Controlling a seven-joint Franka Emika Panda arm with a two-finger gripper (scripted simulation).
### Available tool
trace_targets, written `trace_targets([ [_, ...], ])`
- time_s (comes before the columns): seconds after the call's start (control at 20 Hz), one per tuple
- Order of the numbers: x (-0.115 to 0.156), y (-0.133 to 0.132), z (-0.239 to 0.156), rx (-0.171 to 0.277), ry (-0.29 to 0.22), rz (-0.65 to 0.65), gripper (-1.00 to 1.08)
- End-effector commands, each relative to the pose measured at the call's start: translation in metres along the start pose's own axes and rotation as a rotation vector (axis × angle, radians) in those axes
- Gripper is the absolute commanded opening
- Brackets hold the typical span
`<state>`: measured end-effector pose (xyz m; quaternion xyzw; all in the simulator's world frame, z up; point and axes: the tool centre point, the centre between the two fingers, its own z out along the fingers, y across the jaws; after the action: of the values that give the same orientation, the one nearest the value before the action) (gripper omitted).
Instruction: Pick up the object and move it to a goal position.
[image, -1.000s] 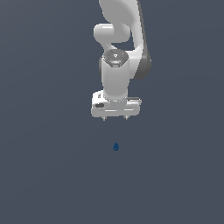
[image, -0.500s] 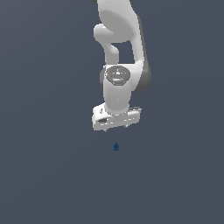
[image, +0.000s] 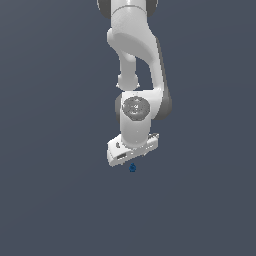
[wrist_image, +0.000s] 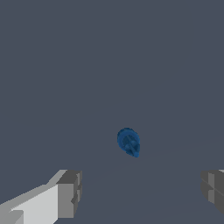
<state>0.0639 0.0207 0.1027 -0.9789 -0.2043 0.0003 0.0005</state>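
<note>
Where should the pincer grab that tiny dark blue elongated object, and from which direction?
Probably across the narrow middle of the tiny dark blue elongated object, coming straight down from above. It lies alone on the flat grey surface, and the open white pincer looks far wider than it.

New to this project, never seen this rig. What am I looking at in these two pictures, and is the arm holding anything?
These are simulator renders, not photos. The white machine in the exterior view is a single robot arm, seen from a camera off the arm. At its lower end is the claw, two fingers that close on things. The other picture comes from a camera on the arm's wrist, looking past the claw's fingertips at the plain grey surface.

The only thing on that surface is a tiny dark blue object, slightly elongated. The job is to pick it up and carry it to a goal position.

Nothing is held. The wrist view shows the two fingers wide apart with the object lying beyond them, untouched. In the exterior view the claw hangs close above it.
</note>
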Motion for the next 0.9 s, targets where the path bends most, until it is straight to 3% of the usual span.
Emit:
trace_targets([
  [0.0,0.004,0.002,0.006,-0.001,0.001,-0.028,1.00],
  [0.45,0.006,0.003,0.013,-0.001,0.000,-0.043,1.00],
  [0.85,0.006,0.002,0.051,-0.001,0.000,-0.047,1.00],
])
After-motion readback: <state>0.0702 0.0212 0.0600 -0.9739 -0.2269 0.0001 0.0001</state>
